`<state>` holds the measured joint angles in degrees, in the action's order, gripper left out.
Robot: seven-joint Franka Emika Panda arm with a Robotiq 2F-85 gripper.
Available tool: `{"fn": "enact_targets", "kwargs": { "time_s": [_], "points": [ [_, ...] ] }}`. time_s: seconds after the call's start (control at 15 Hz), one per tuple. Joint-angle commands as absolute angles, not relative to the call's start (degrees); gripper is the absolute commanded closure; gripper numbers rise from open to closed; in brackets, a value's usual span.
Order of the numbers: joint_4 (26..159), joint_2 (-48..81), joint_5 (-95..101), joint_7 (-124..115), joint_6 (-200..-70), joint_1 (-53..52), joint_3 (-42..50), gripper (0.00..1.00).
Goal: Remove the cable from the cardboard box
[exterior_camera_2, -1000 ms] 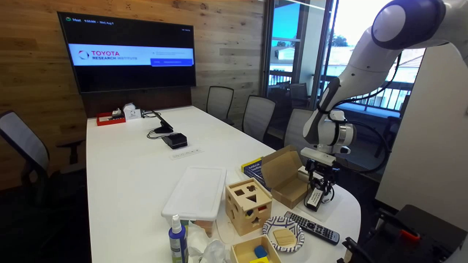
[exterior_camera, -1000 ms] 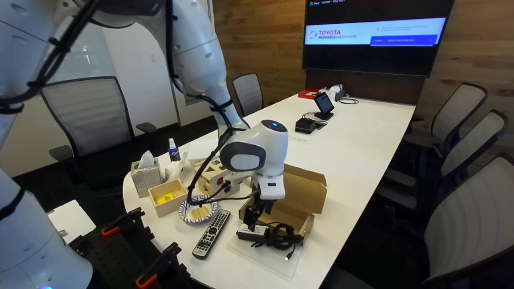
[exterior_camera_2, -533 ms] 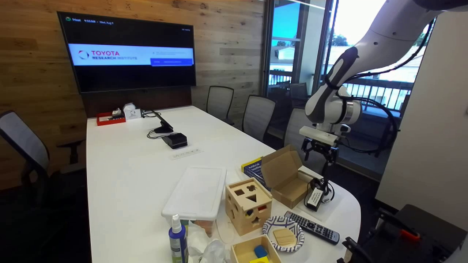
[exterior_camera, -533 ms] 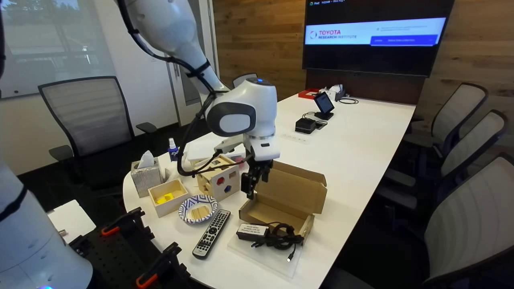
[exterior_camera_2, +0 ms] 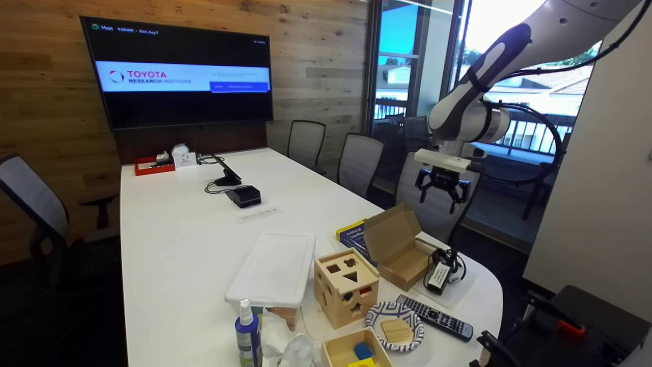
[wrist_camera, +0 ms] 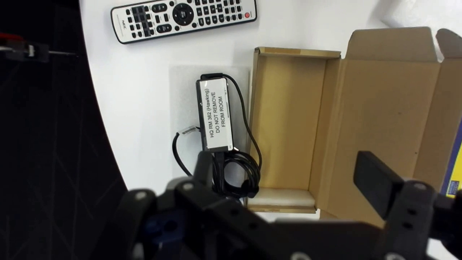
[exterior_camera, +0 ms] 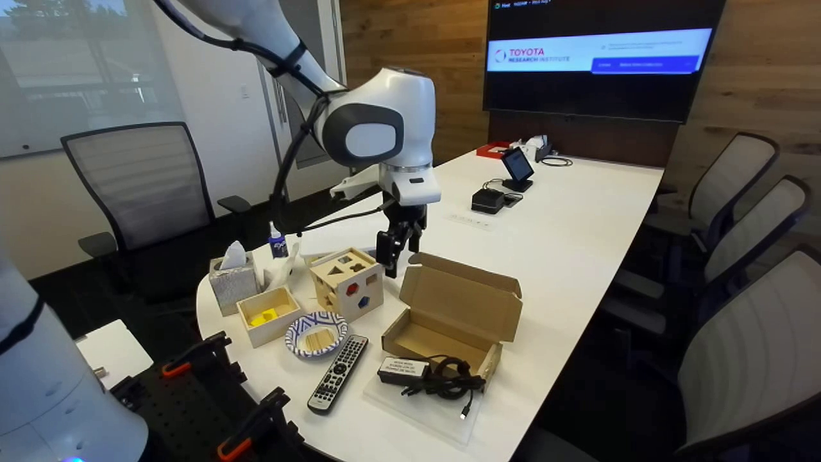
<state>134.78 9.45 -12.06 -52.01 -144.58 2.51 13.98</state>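
Hovering spread wide and holding nothing, likely because the removal looks finished, the claw (exterior_camera_2: 437, 206) has the cable (exterior_camera: 442, 386) well below it on a pale sheet (wrist_camera: 183, 95), just outside the cardboard box (wrist_camera: 288, 122), where the tabletop (wrist_camera: 137, 108) rather than any grip bears the cable's weight.

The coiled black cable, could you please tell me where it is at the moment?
In the wrist view, the coiled cable lies just below the white-labelled power brick, at the left edge of the open cardboard box.
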Motion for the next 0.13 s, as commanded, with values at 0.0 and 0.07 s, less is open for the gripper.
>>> {"fn": "enact_targets", "kwargs": {
  "time_s": [0.0,0.07],
  "points": [
    [135.39,6.44,-11.13,-52.77,-141.64,3.69,12.51,0.0],
    [135.37,6.31,-11.37,-52.64,-141.37,3.79,12.35,0.0]
  ]
}}
